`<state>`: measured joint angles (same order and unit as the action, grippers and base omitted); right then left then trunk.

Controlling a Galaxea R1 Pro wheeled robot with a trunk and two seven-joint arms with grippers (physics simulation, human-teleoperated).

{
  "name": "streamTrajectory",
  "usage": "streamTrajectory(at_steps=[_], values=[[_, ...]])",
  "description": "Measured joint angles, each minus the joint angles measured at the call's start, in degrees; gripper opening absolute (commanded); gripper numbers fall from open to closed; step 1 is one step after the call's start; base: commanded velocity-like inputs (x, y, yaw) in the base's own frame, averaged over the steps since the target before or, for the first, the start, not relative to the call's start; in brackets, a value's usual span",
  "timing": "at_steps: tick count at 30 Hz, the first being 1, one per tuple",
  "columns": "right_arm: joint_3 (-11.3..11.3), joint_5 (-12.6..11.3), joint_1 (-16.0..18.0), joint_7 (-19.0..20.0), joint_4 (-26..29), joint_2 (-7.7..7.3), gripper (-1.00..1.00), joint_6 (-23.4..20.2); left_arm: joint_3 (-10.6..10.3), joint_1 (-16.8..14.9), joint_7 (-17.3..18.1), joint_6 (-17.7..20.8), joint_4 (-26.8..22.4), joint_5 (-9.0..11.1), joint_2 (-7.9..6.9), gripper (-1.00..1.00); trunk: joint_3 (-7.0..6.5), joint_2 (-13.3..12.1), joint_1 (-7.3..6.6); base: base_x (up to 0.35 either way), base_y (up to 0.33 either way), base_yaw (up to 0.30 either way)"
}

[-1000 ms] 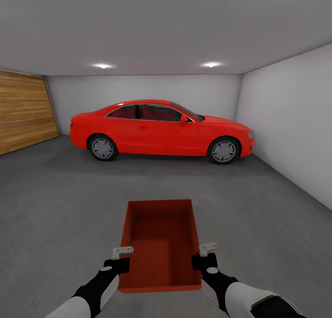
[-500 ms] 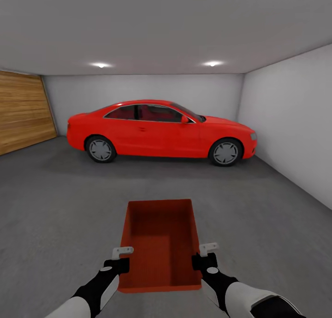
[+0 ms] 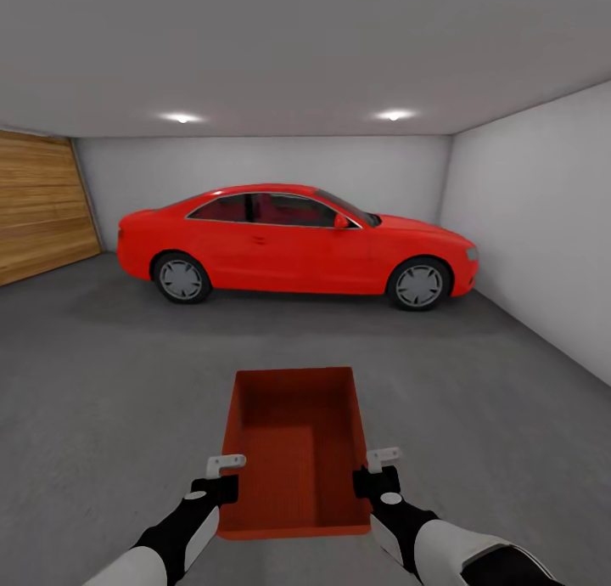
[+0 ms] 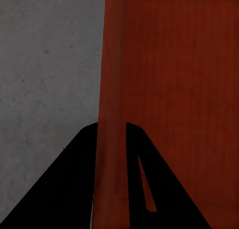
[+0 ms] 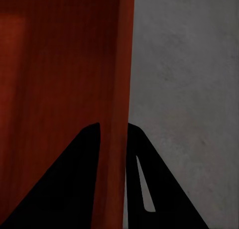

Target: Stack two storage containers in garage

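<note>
- We're in the garage, and one orange-red storage container (image 3: 293, 450) is carried low in front of the robot, open top up, over the grey concrete floor (image 3: 102, 382).
- The left gripper (image 3: 222, 477) has the container's left wall near the near corner; the left wrist view shows its black fingers (image 4: 74, 184) pinching that wall (image 4: 112, 89), one finger on each side.
- The right gripper (image 3: 380, 471) mirrors it on the right wall; in the right wrist view its fingers (image 5: 74, 184) clamp the wall (image 5: 122, 89), with concrete (image 5: 189, 89) on the outer side.
- Far ahead, a red car (image 3: 297, 242) stands side-on against the white back wall (image 3: 255, 166), well apart from the container.
- A tan wooden door (image 3: 42, 204) is on the far left, a white side wall (image 3: 543, 221) on the right.
- Two ceiling lights (image 3: 180, 118) glow above the car.
</note>
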<state>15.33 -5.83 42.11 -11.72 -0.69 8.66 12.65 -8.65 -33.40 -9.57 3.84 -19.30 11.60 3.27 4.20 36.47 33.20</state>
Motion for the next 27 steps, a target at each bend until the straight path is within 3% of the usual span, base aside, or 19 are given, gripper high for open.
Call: streamTrajectory(at_steps=[27], values=[[0.15,0.01,0.01,-0.06,0.02,0.0,-1.0,0.17,-0.04,0.0,0.02,-0.38,0.14,0.14,0.0,-1.0,0.0,0.0,0.0,0.321,0.0,0.0]])
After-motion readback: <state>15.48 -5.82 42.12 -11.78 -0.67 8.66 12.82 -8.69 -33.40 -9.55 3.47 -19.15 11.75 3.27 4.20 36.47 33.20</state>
